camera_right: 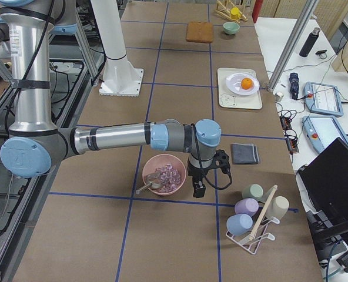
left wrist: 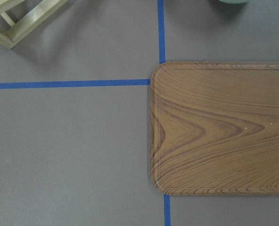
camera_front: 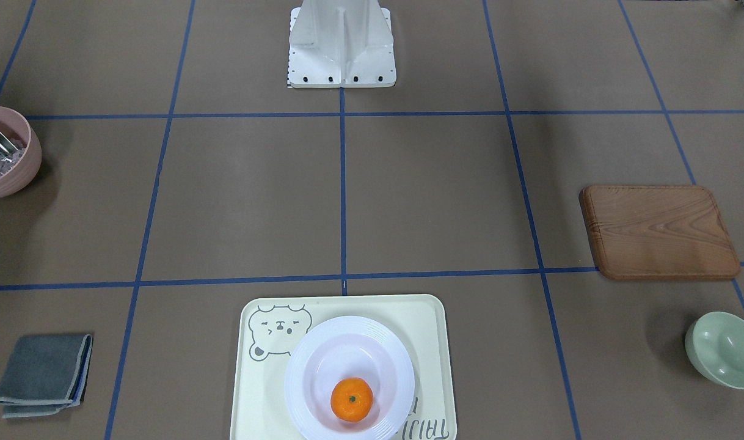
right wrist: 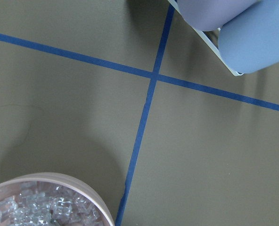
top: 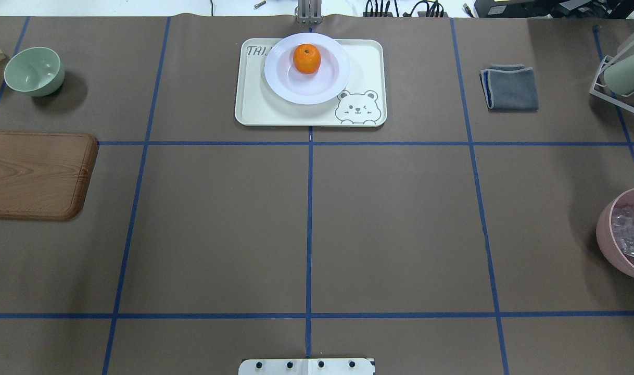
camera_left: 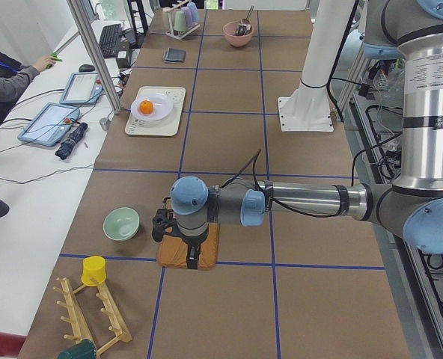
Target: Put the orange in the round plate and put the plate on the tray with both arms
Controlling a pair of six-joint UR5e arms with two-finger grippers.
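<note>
The orange sits in the white plate, toward the side farthest from the robot, and the plate rests on the tray beside the bear drawing. The left gripper hangs over the wooden board and the right gripper hangs just beside the pink bowl, both well apart from the tray. Whether their fingers are apart or together, I cannot tell.

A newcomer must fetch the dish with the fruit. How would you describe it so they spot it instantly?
Find the cream bear-face tray at the far edge, opposite the robot's base. On it sits a white round plate holding an orange. Unlike the pale green bowl and pink bowl, it is white and ridge-rimmed.
</note>
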